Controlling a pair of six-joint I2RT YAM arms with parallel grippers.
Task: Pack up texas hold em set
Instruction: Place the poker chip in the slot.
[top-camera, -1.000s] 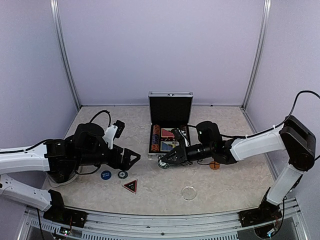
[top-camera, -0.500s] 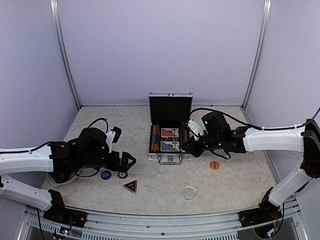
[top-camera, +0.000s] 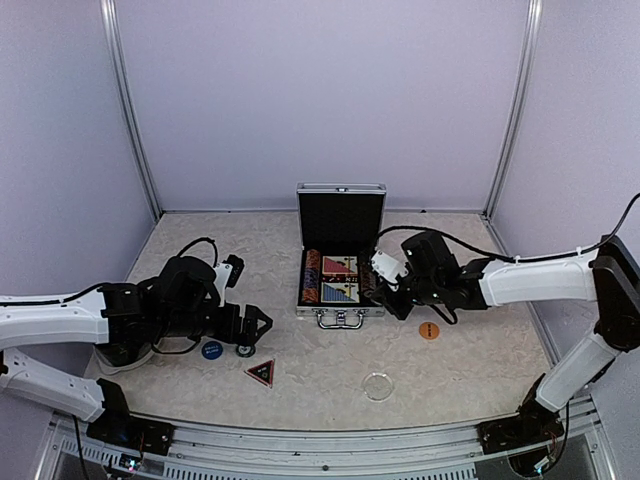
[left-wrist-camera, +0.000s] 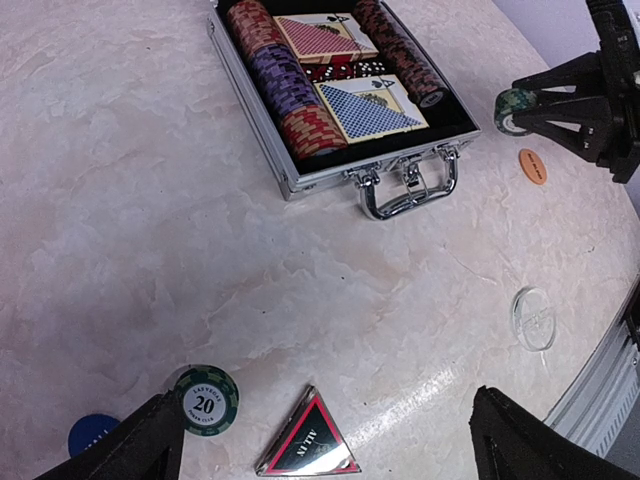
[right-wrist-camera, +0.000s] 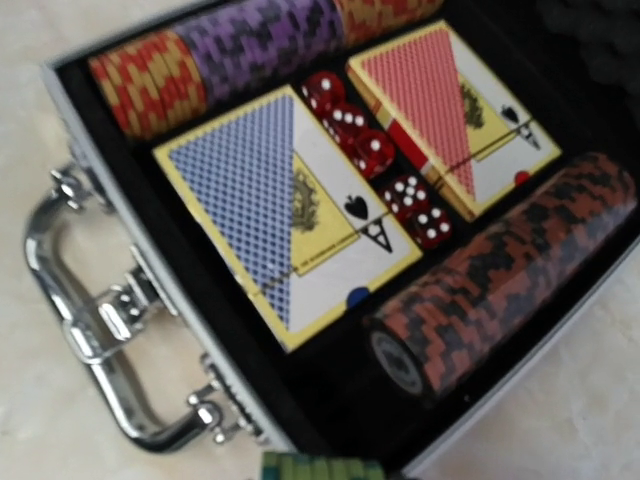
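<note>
Hovering beside the case (top-camera: 340, 313), the right gripper (top-camera: 386, 299) clamps a short stack of green chips (left-wrist-camera: 514, 108); the left gripper (top-camera: 262, 328) hangs spread above the tabletop (top-camera: 470, 355).

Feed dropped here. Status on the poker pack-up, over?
Left gripper open near 20 chip. Right gripper shut on green chips beside open case. Nothing blocks case.

- The left arm (top-camera: 60, 322) reaches in low from the left side, its wrist turned toward the middle.
- The left gripper (top-camera: 257, 325) is spread wide (its fingers (left-wrist-camera: 150, 440) sit at the bottom corners of its own wrist view).
- The right arm (top-camera: 530, 280) stretches leftward, nearly level.
- The right gripper (top-camera: 388, 297) pinches a short stack of green chips (left-wrist-camera: 512, 108) at its tips.
</note>
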